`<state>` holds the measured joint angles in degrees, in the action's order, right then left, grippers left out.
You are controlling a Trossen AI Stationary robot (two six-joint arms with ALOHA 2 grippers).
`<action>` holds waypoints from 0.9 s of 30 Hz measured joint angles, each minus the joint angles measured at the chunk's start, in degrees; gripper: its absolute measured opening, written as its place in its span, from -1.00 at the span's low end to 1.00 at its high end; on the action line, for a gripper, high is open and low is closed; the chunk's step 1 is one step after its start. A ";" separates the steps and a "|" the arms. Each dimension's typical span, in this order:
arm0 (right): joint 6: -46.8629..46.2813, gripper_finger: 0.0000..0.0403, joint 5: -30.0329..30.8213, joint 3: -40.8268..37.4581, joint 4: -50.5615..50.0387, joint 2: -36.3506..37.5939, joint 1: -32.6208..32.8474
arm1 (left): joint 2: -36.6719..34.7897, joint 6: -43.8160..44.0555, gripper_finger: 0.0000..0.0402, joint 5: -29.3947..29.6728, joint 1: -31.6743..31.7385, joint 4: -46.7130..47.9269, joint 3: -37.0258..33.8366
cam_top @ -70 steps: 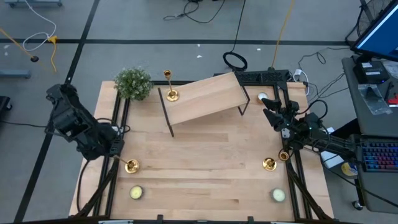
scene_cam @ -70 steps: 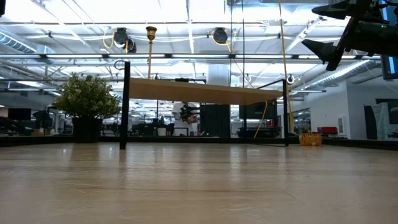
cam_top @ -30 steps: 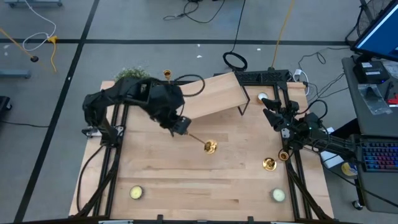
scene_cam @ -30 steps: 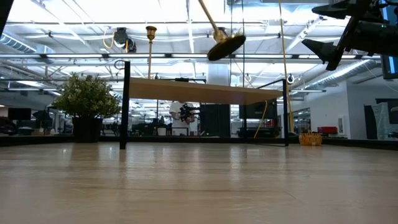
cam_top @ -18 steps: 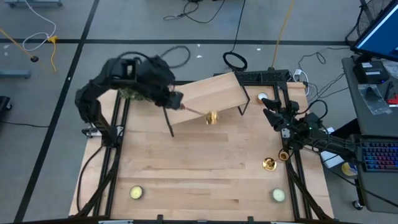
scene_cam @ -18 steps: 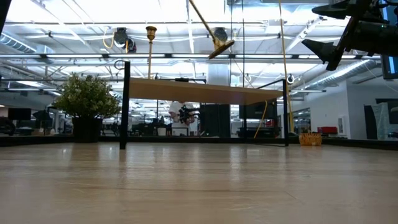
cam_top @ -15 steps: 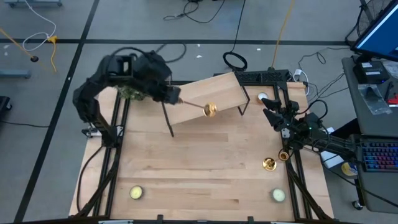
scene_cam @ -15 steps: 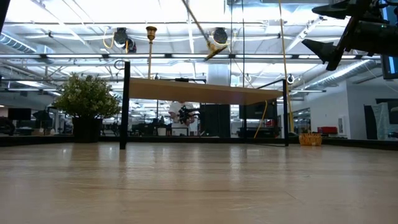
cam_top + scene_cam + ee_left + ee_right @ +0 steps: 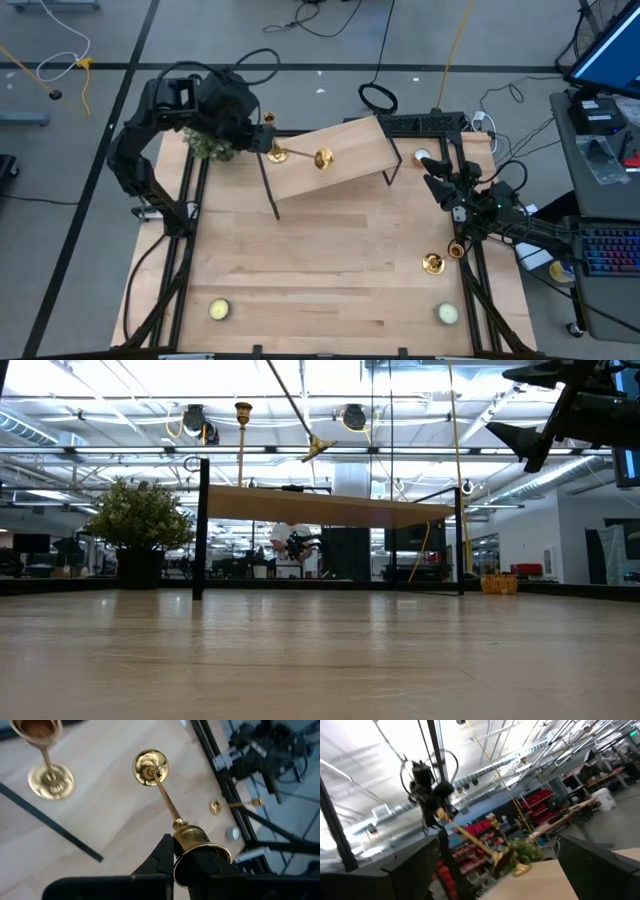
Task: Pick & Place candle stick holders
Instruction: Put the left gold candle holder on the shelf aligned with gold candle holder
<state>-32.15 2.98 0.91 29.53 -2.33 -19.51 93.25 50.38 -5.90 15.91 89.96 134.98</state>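
Observation:
My left gripper (image 9: 264,150) is shut on a gold candlestick (image 9: 300,156) above the raised wooden shelf (image 9: 345,150) at the table's far side. The candlestick's round base (image 9: 322,159) points toward the table's right. A second gold candlestick (image 9: 276,152) stands upright by its base on the shelf's left end, just beside the gripper. It also shows in the left wrist view (image 9: 47,775). A third candlestick (image 9: 433,263) stands on the table near the right edge. My right gripper (image 9: 440,182) waits open and empty above the table's right side. My left gripper pinches the candlestick's top cup (image 9: 197,842) between its two fingers. The fingers come from the table's left, slanting down. The stem (image 9: 165,795) runs on ahead of the fingers to the base (image 9: 150,767). The candlestick is tilted, base lowest (image 9: 317,448), clear above the shelf.
A small potted plant (image 9: 213,143) stands at the far left beside the shelf. Pale tealight discs lie at the near left (image 9: 219,310), near right (image 9: 447,314) and far right (image 9: 424,157). Black frame rails run along both table sides.
My left gripper has carried the candlestick from the table's left side toward the far side, over the shelf, close to the standing candlestick. The candlestick has gone from upright on the table to tilted and clear, its base now pointing right. The gripper has stayed shut on it.

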 joint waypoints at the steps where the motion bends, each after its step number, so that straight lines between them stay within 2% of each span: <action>1: -1.44 0.89 0.03 0.24 0.16 0.04 -0.01 | 0.00 0.31 -0.92 -0.72 -0.26 0.31 0.00; 6: -2.36 0.89 -1.49 2.75 -0.40 -1.71 0.02 | 0.32 1.39 -0.92 -0.63 -1.56 0.04 0.00; 11: 5.58 0.89 -4.11 10.05 -1.93 -9.37 0.09 | 0.26 2.27 -0.92 -0.08 -2.73 0.02 0.00; 18: 16.78 0.89 -5.54 25.94 -8.79 -27.01 0.07 | 0.28 2.33 -0.92 0.68 -4.35 0.04 0.00; 27: 25.89 0.89 -17.22 46.97 -15.22 -50.09 0.09 | 0.28 2.22 -0.92 2.00 -6.40 0.06 0.00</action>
<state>-6.26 -14.24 47.88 14.30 -52.42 -19.42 93.54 52.60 -3.90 9.52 90.02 134.98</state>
